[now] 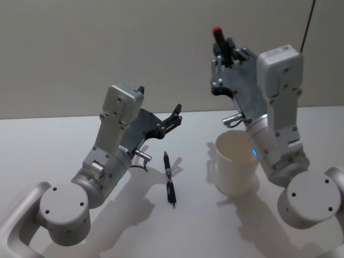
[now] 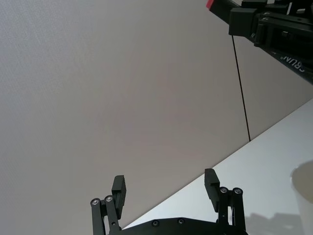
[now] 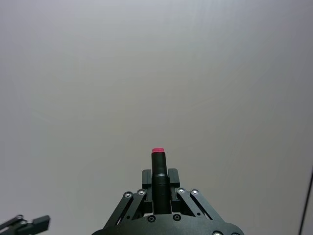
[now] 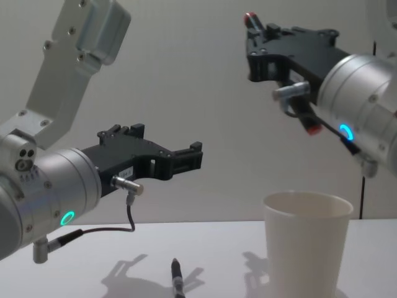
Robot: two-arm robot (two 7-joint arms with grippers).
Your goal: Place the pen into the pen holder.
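Table (image 1: 43, 150) | left jaws apart | right jaws clamp red-tipped pen (image 1: 219, 38), clear of pen holder (image 1: 235, 172)

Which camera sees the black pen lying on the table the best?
The head view: the whole pen lies on the table, left of the cup. The chest view catches just one end at its bottom edge. Both wrist views face the wall.
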